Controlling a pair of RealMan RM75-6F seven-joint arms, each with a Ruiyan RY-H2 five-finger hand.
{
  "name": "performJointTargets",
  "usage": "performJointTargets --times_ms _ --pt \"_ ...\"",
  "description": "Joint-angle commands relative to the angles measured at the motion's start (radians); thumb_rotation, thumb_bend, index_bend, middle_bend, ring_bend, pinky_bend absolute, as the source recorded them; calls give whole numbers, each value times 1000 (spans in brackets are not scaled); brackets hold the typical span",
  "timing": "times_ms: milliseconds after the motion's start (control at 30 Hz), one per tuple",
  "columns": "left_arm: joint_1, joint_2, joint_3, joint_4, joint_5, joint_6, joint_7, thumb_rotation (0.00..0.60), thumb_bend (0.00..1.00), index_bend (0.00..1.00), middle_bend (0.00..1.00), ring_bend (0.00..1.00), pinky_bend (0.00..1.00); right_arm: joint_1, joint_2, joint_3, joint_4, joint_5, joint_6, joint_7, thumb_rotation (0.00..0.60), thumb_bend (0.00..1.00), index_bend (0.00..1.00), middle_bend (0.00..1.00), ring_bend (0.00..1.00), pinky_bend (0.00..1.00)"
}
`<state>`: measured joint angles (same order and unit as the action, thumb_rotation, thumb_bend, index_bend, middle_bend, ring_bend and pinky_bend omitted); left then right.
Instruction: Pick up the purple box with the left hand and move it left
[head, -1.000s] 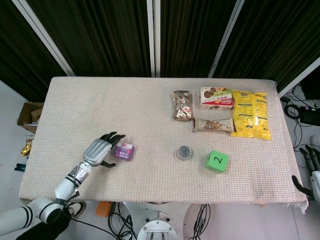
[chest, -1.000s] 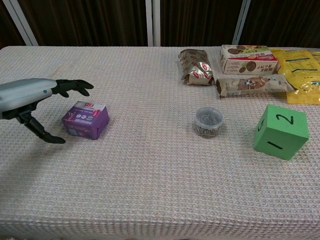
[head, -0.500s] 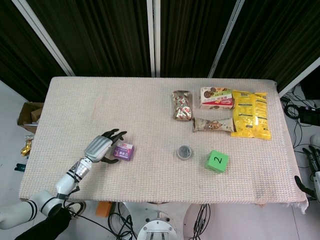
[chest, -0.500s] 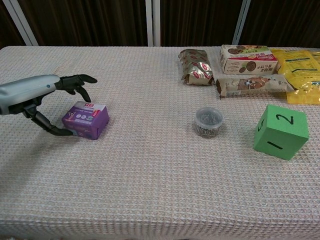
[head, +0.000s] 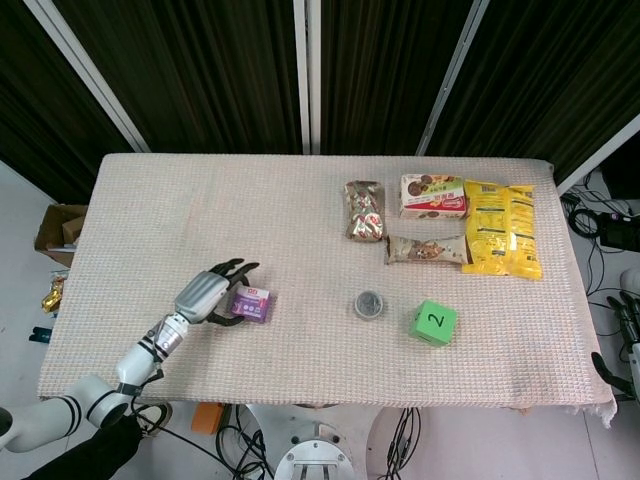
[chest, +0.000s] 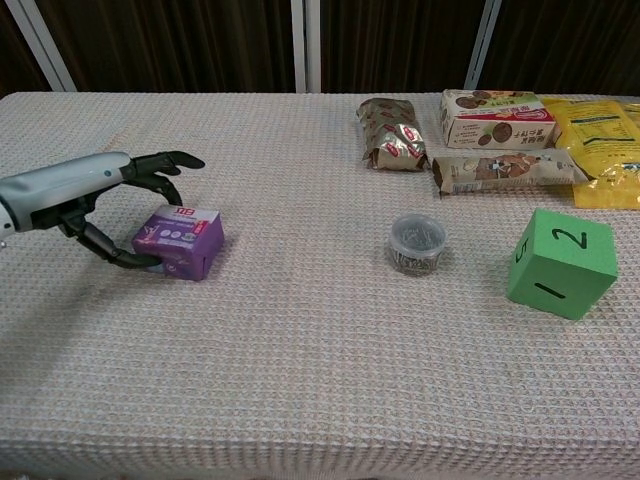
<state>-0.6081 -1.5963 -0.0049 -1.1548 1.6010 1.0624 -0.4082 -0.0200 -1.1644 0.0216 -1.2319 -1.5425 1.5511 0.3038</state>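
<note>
The purple box (head: 252, 303) (chest: 183, 241) lies flat on the woven table cover (head: 300, 220), front left of centre. My left hand (head: 205, 295) (chest: 95, 185) reaches in from the left and straddles the box. Its thumb touches the box's near left side, and its dark fingers (chest: 165, 163) spread over the far side, just above the top. The box still rests on the cloth. My right hand (head: 630, 335) hangs off the table's right edge, only partly in the head view, holding nothing.
A small round tin (head: 369, 304) and a green cube marked 2 (head: 433, 322) sit right of the box. Snack packs (head: 365, 210), a biscuit box (head: 432, 196) and a yellow bag (head: 501, 228) lie at the back right. Bare cloth stretches left of the box.
My left hand has moved right and closed in around the purple box, thumb now against its near side. The box has slid slightly right.
</note>
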Motion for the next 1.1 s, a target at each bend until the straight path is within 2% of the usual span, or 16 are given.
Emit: performJointTargets --times_ms 33,167,333,500,600,733,867,1100 --pt "-5 1 1 5 2 7 -5 600 292 87 615 133 170 0 -1 -3 1 0 -5 4 600 240 0 0 0 0" --pt "-9 36 -10 -21 14 41 64 600 302 93 669 177 170 -3 0 -1 3 0 2 9 600 240 0 0 0 0" --pt "-5 165 -34 -157 39 109 304 600 303 95 717 216 170 -4 4 1 1 -1 8 11 600 240 0 0 0 0" --pt "2 316 -28 -338 23 77 573 600 303 106 775 273 170 -2 -2 -2 4 -5 1 10 600 240 0 0 0 0" --pt "5 374 -21 -419 -26 24 667 600 304 113 802 300 169 -1 -6 -3 9 -4 -2 12 600 240 0 0 0 0" --pt "3 398 -24 -456 -104 -36 680 600 306 116 811 312 169 -2 -12 -4 17 -6 -3 14 600 240 0 0 0 0" --pt "-1 370 -30 -418 -162 -82 619 600 307 117 811 315 169 -3 -15 -5 23 -7 -1 15 600 240 0 0 0 0" --pt "-1 287 -17 -294 -133 -88 472 600 306 122 811 324 169 -6 -11 -4 21 -3 1 13 600 240 0 0 0 0"
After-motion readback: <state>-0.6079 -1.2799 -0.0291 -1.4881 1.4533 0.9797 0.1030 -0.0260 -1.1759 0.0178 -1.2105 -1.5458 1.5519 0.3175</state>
